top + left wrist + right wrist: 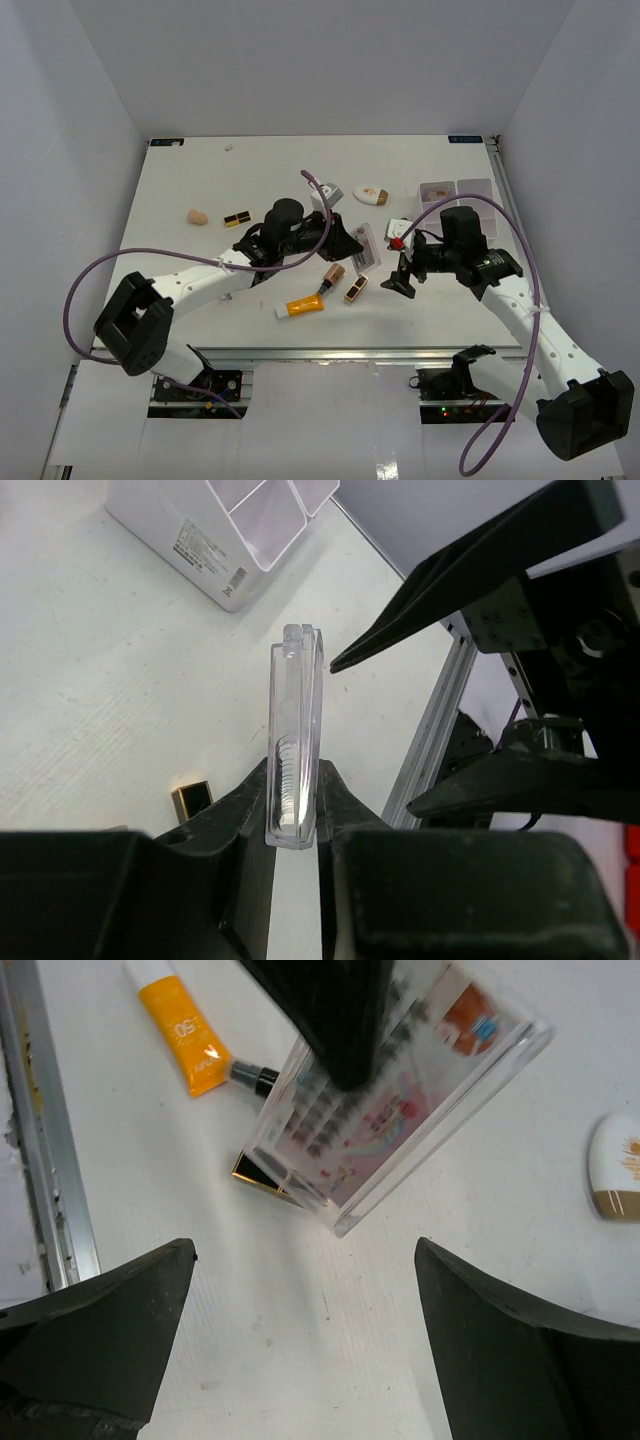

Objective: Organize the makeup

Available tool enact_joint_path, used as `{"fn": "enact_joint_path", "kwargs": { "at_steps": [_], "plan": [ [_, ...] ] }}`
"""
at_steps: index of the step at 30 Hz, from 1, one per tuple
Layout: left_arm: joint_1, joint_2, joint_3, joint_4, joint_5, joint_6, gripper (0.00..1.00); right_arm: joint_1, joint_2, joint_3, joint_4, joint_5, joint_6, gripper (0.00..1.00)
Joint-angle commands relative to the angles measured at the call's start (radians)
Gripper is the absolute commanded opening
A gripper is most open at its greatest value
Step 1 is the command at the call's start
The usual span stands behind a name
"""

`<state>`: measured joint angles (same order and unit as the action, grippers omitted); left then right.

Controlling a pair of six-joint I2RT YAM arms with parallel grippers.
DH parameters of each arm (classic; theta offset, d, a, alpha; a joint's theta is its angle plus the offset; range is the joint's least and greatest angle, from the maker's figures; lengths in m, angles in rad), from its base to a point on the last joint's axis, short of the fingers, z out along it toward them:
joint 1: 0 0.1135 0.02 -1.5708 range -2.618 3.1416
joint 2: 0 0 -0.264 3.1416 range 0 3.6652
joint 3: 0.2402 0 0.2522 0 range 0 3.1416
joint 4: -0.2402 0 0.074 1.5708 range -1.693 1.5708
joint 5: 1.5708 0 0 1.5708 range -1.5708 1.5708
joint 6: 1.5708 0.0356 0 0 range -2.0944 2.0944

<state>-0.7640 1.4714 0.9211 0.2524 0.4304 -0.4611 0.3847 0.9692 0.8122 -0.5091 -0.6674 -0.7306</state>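
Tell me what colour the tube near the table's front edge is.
Orange tube, white cap; best seen in the right wrist view.

We see a clear pink-printed packet (pixel 400 1100) held up in the air, pinched at its lower end by the left hand (pixel 295 825). Toward the near side, an orange tube (pixel 305 306) with a white cap, a brown lipstick (pixel 333 276) and a black-gold case (pixel 356 289) lie close together. Farther back we find a white oval compact (pixel 371 192), and off to the left a second black-gold case (pixel 237 219) lies just beside a beige sponge (pixel 198 216).
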Motion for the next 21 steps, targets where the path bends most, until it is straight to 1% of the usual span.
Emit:
{"fn": "enact_joint_path", "kwargs": {
  "at_steps": [1, 2, 3, 5, 7, 9, 12, 13, 16, 18, 21],
  "plan": [
    [0.008, -0.14, -0.034, -0.1, 0.178, 0.296, 0.17, -0.007, 0.034, 0.091, -0.199, -0.265, -0.325, 0.94],
    [0.009, -0.161, -0.05, -0.106, 0.206, 0.339, 0.17, -0.007, 0.045, 0.105, -0.249, -0.293, -0.36, 0.93],
    [0.008, -0.179, -0.084, -0.114, 0.23, 0.415, 0.17, -0.007, 0.059, 0.139, -0.283, -0.318, -0.429, 0.91],
    [0.009, -0.237, -0.126, -0.114, 0.281, 0.504, 0.17, -0.006, 0.108, 0.184, -0.343, -0.381, -0.481, 0.89],
    [0.008, -0.269, -0.179, -0.114, 0.312, 0.599, 0.17, -0.006, 0.163, 0.245, -0.394, -0.408, -0.491, 0.86],
    [0.005, -0.3, -0.209, -0.115, 0.303, 0.654, 0.17, -0.005, 0.198, 0.275, -0.405, -0.446, -0.472, 0.85],
    [0.002, -0.321, -0.231, -0.114, 0.301, 0.682, 0.17, 0.006, 0.23, 0.285, -0.377, -0.464, -0.418, 0.85],
    [0.001, -0.319, -0.231, -0.113, 0.306, 0.684, 0.17, 0.018, 0.235, 0.283, -0.356, -0.461, -0.376, 0.85],
    [-0.004, -0.31, -0.227, -0.112, 0.316, 0.681, 0.16, 0.047, 0.246, 0.282, -0.287, -0.443, -0.275, 0.79],
    [-0.005, -0.309, -0.226, -0.109, 0.314, 0.679, 0.16, 0.069, 0.255, 0.282, -0.244, -0.426, -0.229, 0.75],
    [-0.008, -0.31, -0.228, -0.104, 0.315, 0.672, 0.16, 0.098, 0.267, 0.279, -0.214, -0.421, -0.181, 0.71]
  ]
}}
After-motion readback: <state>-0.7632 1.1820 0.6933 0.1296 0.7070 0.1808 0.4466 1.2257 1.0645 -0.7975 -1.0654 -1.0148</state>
